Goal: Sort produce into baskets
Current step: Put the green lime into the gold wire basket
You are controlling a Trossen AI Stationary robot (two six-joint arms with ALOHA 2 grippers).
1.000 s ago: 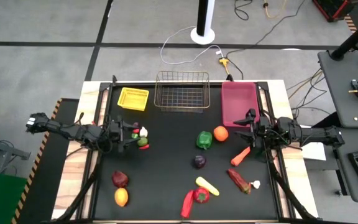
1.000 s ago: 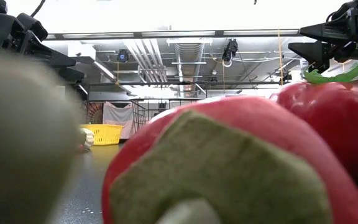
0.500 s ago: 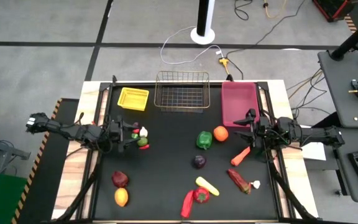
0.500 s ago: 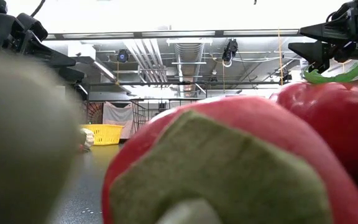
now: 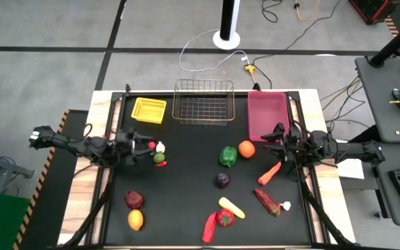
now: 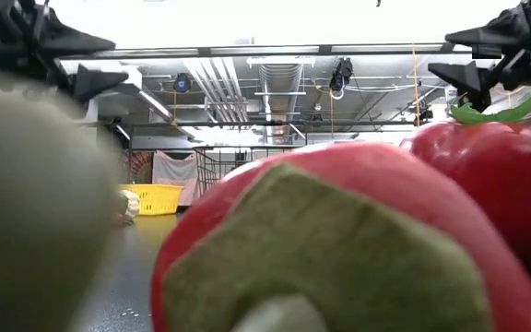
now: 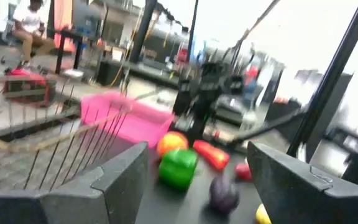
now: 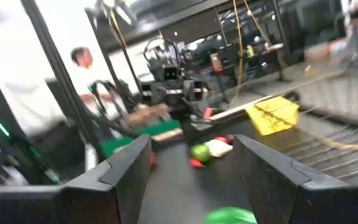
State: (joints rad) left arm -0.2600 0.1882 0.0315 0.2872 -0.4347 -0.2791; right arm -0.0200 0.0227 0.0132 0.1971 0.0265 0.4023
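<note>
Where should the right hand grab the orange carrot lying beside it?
Take the carrot across its middle, coming straight down from above. It lies flat and slanted on the table, so turn the right hand to close across its narrow width, probably.

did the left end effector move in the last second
Yes. In the high view the left end effector has shifted slightly, still right beside the small produce cluster.

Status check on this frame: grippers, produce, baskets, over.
Left gripper open, empty, by the small pile. Right gripper open, empty, above the carrot. Yellow tray, wire basket, pink bin all empty. Nothing blocking.
</note>
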